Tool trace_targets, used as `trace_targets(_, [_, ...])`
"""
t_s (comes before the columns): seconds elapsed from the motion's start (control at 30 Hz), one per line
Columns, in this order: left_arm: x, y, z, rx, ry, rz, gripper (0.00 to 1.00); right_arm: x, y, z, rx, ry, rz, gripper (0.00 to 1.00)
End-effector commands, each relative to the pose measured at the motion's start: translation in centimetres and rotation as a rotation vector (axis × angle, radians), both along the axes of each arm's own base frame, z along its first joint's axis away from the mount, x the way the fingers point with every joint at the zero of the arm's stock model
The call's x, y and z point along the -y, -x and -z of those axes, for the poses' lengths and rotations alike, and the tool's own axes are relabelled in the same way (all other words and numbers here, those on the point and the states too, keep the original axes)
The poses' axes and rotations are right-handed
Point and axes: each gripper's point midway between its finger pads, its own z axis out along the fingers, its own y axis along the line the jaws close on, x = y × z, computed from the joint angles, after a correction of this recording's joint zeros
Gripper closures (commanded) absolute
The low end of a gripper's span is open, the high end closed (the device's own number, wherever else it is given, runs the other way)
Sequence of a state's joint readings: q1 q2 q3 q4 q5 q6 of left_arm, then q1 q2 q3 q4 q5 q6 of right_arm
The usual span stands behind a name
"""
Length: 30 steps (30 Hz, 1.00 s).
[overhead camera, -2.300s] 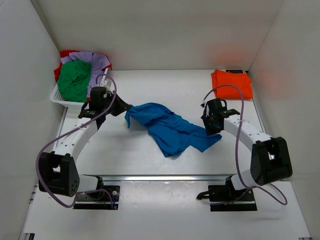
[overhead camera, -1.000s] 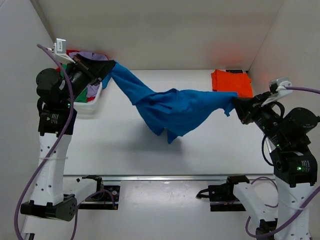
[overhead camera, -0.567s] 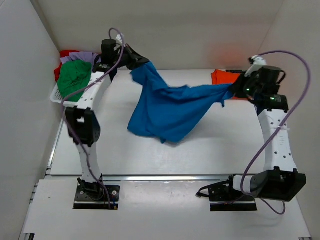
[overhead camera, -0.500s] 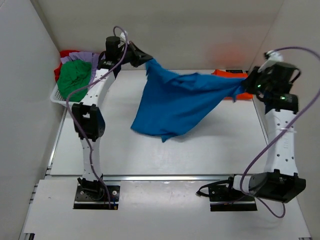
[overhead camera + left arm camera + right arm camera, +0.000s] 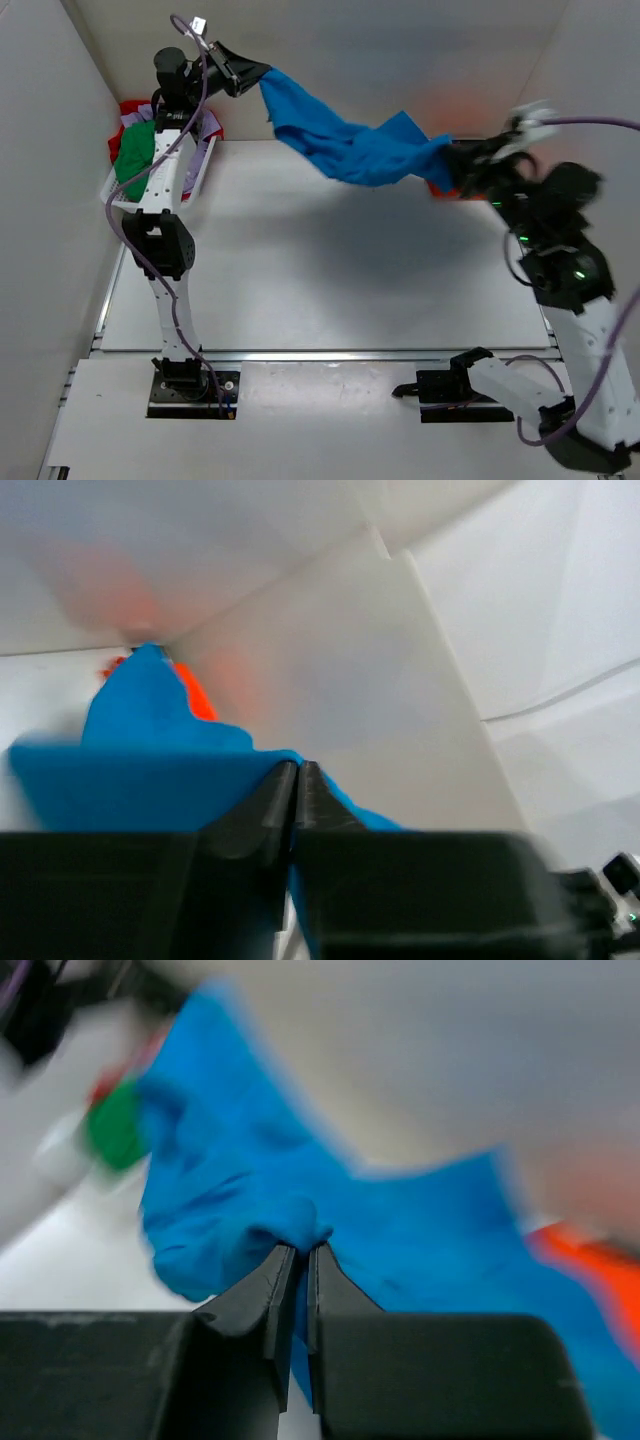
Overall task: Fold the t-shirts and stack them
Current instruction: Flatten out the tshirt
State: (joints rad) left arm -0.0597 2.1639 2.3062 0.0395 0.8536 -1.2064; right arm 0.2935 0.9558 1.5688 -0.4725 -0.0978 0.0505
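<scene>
Whereas half a second ago the bright blue soft cloth t-shirt (image 5: pixel 350 150) sagged as a broad sheet low over the white worktop (image 5: pixel 330 270), it now hangs higher as a narrow, rumpled, twisted band. At one end the left tool (image 5: pixel 258 76), pressed together, pinches it. At the other the right tool (image 5: pixel 447 157), likewise pressed together, pinches a bunched fold. The cloth spans the air between them.

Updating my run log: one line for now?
left pincer: shut on blue t-shirt | right pincer: shut on blue t-shirt | state: hangs midair
</scene>
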Motion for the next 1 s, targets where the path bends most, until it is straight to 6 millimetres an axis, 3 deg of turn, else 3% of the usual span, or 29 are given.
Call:
trace_targets(0.0, [-3.0, -3.8, 7.1, -0.174, 0.014, -0.017, 0.74, -10.4, -1.8, 13.5, -0.350, 0.114, -0.254, 0.99])
trace_targets(0.03, [-5.4, -4.8, 7.8, -0.197, 0.030, -0.050, 0.58, -13.3, -1.3, 16.9, -0.431, 0.136, -0.326, 1.00])
trace_targets(0.07, [-6.4, -5.1, 7.8, -0.201, 0.042, -0.062, 0.54, -17.9, 1.0, 20.0, -0.489, 0.197, -0.451, 1.00])
trace_targets(0.1, [-7.0, -5.6, 7.8, -0.205, 0.055, -0.069, 0.46, -21.8, 4.2, 20.6, -0.493, 0.217, -0.577, 1.00])
trace_targets(0.17, [-9.1, -5.8, 6.8, -0.193, 0.076, -0.074, 0.02, -27.9, 7.2, 25.1, -0.594, 0.283, -0.725, 1.00])
trace_targets(0.2, [-9.8, -5.5, 6.1, -0.193, 0.077, -0.065, 0.02, -30.9, 9.2, 26.4, -0.624, 0.296, -0.806, 0.93])
trace_targets(0.23, [-9.7, -5.2, 5.5, -0.194, 0.070, -0.055, 0.01, -32.4, 10.7, 26.8, -0.630, 0.308, -0.851, 0.82])
trace_targets(0.33, [-10.6, -3.3, 5.1, -0.196, 0.019, -0.042, 0.01, -34.9, 11.1, 28.4, -0.657, 0.322, -0.882, 0.53])
trace_targets(0.37, [-10.8, -2.4, 5.0, -0.190, 0.003, -0.046, 0.01, -34.7, 10.9, 28.4, -0.660, 0.316, -0.869, 0.50])
trace_targets(0.43, [-9.4, -0.5, 6.0, -0.212, -0.031, -0.007, 0.02, -33.3, 9.2, 28.5, -0.652, 0.312, -0.803, 0.46])
trace_targets(0.53, [-6.5, 1.7, 6.3, -0.214, -0.139, 0.025, 0.01, -29.6, 5.6, 28.5, -0.650, 0.262, -0.665, 0.44])
trace_targets(0.57, [-5.9, 2.8, 6.1, -0.205, -0.166, 0.025, 0.07, -28.1, 3.9, 28.4, -0.645, 0.247, -0.606, 0.42])
trace_targets(0.6, [-5.0, 4.1, 6.0, -0.205, -0.176, 0.042, 0.23, -26.5, 3.1, 29.4, -0.665, 0.253, -0.549, 0.42])
trace_targets(0.63, [-3.9, 4.9, 6.0, -0.189, -0.191, 0.056, 0.57, -24.2, 1.4, 30.3, -0.687, 0.250, -0.471, 0.41])
trace_targets(0.67, [-3.8, 6.4, 6.8, -0.201, -0.207, 0.050, 0.73, -21.8, -0.5, 31.0, -0.720, 0.240, -0.391, 0.41])
trace_targets(0.7, [-4.5, 7.9, 7.7, -0.225, -0.216, 0.016, 0.81, -19.1, -1.9, 32.2, -0.779, 0.207, -0.310, 0.41])
trace_targets(0.73, [-5.1, 10.0, 8.8, -0.253, -0.223, -0.019, 0.87, -17.9, -2.0, 33.6, -0.831, 0.189, -0.298, 0.40])
trace_targets(0.77, [-6.0, 10.6, 9.8, -0.265, -0.234, -0.063, 0.88, -15.6, -3.3, 34.5, -0.869, 0.150, -0.236, 0.41])
trace_targets(0.8, [-6.7, 13.0, 11.3, -0.279, -0.251, -0.090, 0.86, -13.4, -3.8, 35.9, -0.914, 0.114, -0.188, 0.38])
trace_targets(0.83, [-7.6, 15.2, 13.4, -0.298, -0.282, -0.130, 0.84, -11.8, -4.0, 37.0, -0.943, 0.087, -0.168, 0.31])
trace_targets(0.87, [-8.8, 15.9, 14.6, -0.321, -0.309, -0.183, 0.83, -10.9, -3.5, 38.4, -0.976, 0.091, -0.153, 0.27])
trace_targets(0.9, [-9.0, 18.2, 17.0, -0.355, -0.370, -0.187, 0.78, -9.2, -4.1, 39.1, -0.991, 0.082, -0.100, 0.26])
trace_targets(0.93, [-9.7, 18.9, 18.5, -0.377, -0.419, -0.227, 0.68, -8.6, -3.9, 40.3, -1.018, 0.099, -0.087, 0.25])
trace_targets(0.97, [-10.4, 20.6, 21.3, -0.425, -0.507, -0.256, 0.60, -7.7, -4.0, 41.3, -1.045, 0.106, -0.052, 0.20])
